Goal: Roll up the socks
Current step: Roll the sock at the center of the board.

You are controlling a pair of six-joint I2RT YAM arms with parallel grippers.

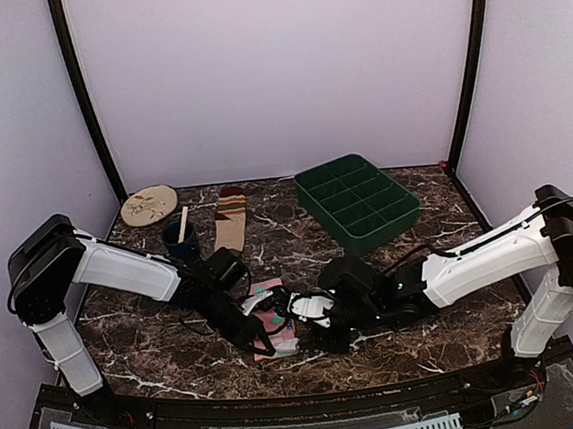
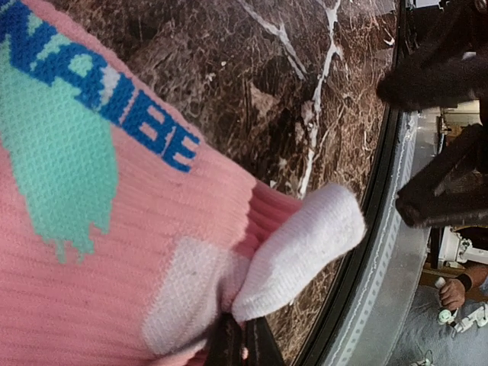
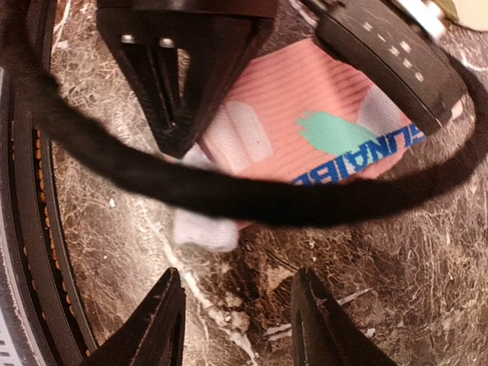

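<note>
At the back left of the table [image 1: 437, 211] sit a plate [image 1: 149, 204] and a cup [image 1: 181, 244] with a stick in it, neither of them part of my job. Just right of them the tan sock [image 1: 231, 217] lies flat and straight, well apart from both arms. I judge it is waiting its turn.

Nearer me, at centre front, the pink sock [image 1: 276, 321] lies on the marble. My left gripper [image 2: 236, 347] has its fingers pressed together on the sock's white end, and the fabric bunches where they pinch it. I read that as the start of a roll, with the end lifted so it can turn over onto the pink body.

Just right of the sock, my right gripper [image 3: 240, 320] hovers low with fingers spread and nothing between them. It faces that same white end across bare marble, placed, I think, to pin or tuck the sock while the left turns it. A cable crosses its camera and hides part of the sock. Further right and back, the tray [image 1: 356, 200] stands out of the way.
</note>
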